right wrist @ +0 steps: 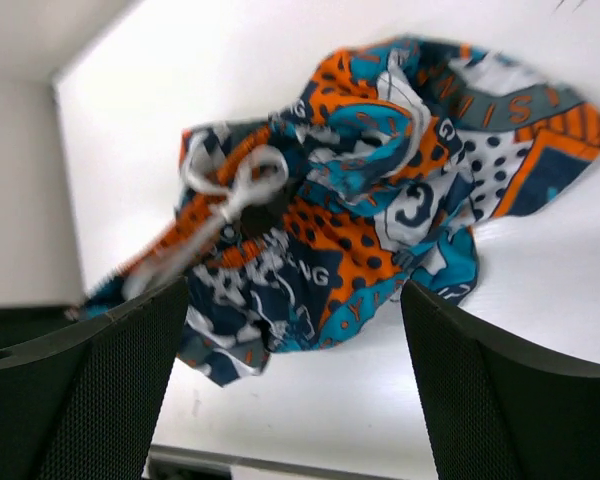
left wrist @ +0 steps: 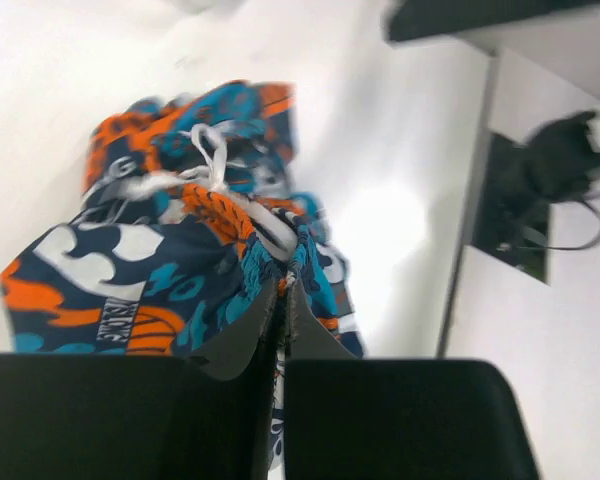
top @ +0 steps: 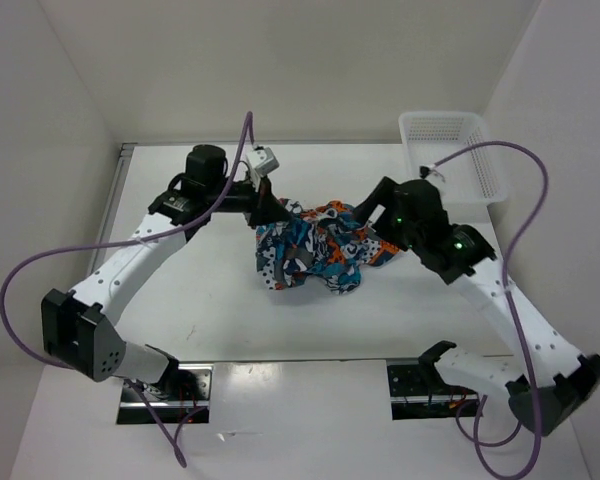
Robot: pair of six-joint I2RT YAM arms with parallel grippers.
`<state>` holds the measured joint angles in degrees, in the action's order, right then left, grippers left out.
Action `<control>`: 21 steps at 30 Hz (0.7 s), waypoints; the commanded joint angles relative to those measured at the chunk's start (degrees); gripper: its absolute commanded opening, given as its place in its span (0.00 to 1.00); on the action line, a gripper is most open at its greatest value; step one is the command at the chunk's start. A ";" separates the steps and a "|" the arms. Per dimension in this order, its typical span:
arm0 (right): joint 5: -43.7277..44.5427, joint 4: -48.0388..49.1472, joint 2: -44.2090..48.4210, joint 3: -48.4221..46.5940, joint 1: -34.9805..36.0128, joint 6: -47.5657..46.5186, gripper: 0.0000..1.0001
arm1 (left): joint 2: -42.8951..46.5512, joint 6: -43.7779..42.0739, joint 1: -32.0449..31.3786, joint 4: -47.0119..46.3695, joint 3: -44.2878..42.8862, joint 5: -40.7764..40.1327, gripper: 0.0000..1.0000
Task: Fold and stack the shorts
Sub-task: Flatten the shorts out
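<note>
The shorts [top: 315,248] lie crumpled in the middle of the table, printed in orange, teal, white and black. My left gripper [top: 270,212] is at their upper left edge, shut on the waistband of the shorts [left wrist: 180,280]; its jaws pinch teal and orange cloth near the white drawstring [left wrist: 215,170]. My right gripper [top: 373,222] is open at the right side of the shorts. In the right wrist view the shorts [right wrist: 380,190] lie ahead between the wide-apart fingers [right wrist: 90,390], and the white drawstring bow [right wrist: 235,180] shows.
A white mesh basket [top: 450,155] stands at the back right of the table. Walls close the left, back and right sides. Purple cables loop from both arms. Dark mounting plates [top: 165,392] sit at the near edge by the arm bases.
</note>
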<state>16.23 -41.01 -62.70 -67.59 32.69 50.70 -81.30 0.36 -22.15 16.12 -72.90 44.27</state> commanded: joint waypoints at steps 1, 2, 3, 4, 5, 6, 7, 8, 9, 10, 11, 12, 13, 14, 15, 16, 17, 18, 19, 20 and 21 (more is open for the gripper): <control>-2.77 0.94 7.31 1.76 -5.33 -0.59 0.91 | -0.35 -0.36 -3.68 -2.40 -2.24 5.83 0.00; -3.39 0.33 7.85 2.81 -5.87 -0.60 0.91 | -1.31 -0.36 -6.04 -3.02 -2.24 6.35 0.00; -3.40 -0.29 8.37 3.43 -5.88 -0.60 0.91 | -1.84 -0.36 -7.63 -5.20 -2.85 6.35 0.00; -2.70 -0.29 9.25 4.30 -5.88 0.01 0.91 | -2.54 -0.36 -9.64 -7.31 -2.86 6.35 0.00; -2.69 -0.29 11.26 6.49 -5.88 1.49 0.91 | -4.81 -0.36 -11.93 -9.68 -2.86 5.74 0.00; -2.00 -0.29 12.41 7.55 -5.88 2.47 0.91 | -6.49 -0.36 -16.73 -12.40 -4.95 4.96 0.03; -1.99 -0.29 13.47 8.52 -6.66 3.52 0.91 | -8.33 -0.36 -18.87 -12.43 -7.06 4.25 0.05; -2.60 -0.29 15.65 10.27 -8.32 4.23 0.91 | -11.57 -0.36 -20.37 -11.12 -8.99 3.03 0.12; -3.39 -0.29 16.81 10.98 -9.39 4.93 0.91 | -12.65 -0.36 -21.08 -9.28 -10.58 2.23 0.30; -5.14 -0.29 17.86 11.69 -10.44 4.94 0.91 | -13.18 -0.36 -21.09 -8.05 -11.64 1.44 0.75; -6.11 -0.90 18.92 12.91 -11.32 4.94 0.91 | -12.40 -0.36 -20.48 -6.47 -12.34 0.56 0.83; -6.90 -1.61 20.58 13.45 -12.72 4.42 0.91 | -11.26 -0.36 -18.39 -4.54 -11.83 -0.67 0.88; -7.52 -3.09 21.29 13.97 -12.74 4.41 0.91 | -9.69 -0.36 -17.06 -4.52 -10.43 -1.55 0.90; -8.83 -3.72 21.82 15.20 -12.74 4.41 0.91 | -6.28 -0.36 -15.39 -3.56 -8.68 -2.34 0.93; -9.80 -4.33 22.52 15.82 -12.74 3.89 0.91 | -4.68 -0.36 -12.07 -2.51 -4.48 -4.00 0.94; -10.77 -4.34 22.53 17.39 -12.74 3.88 0.91 | -2.22 -0.36 -10.30 -1.80 -2.27 -4.63 0.94; -13.13 -4.86 22.53 18.19 -12.74 3.88 0.91 | -1.33 -0.36 -8.63 -0.66 -0.15 -5.24 0.92; -14.02 -4.86 22.53 18.89 -12.74 5.10 0.91 | -0.71 -0.36 -7.13 0.05 3.87 -6.47 0.89; -14.99 -4.86 22.53 20.03 -12.21 5.72 0.93 | -0.10 -0.36 -5.20 0.57 5.65 -8.48 0.89; -15.78 -4.86 22.01 20.57 -12.21 6.34 0.95 | -0.09 -0.36 -4.31 0.58 7.23 -9.02 0.90; -16.31 -5.73 21.39 20.57 -11.60 8.26 0.97 | -0.09 -0.36 -3.52 0.58 8.73 -9.72 0.92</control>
<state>4.21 -44.60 -40.07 -48.45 20.34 55.77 -81.43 0.36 -26.22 14.59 -68.07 37.43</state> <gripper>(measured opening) 0.956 0.915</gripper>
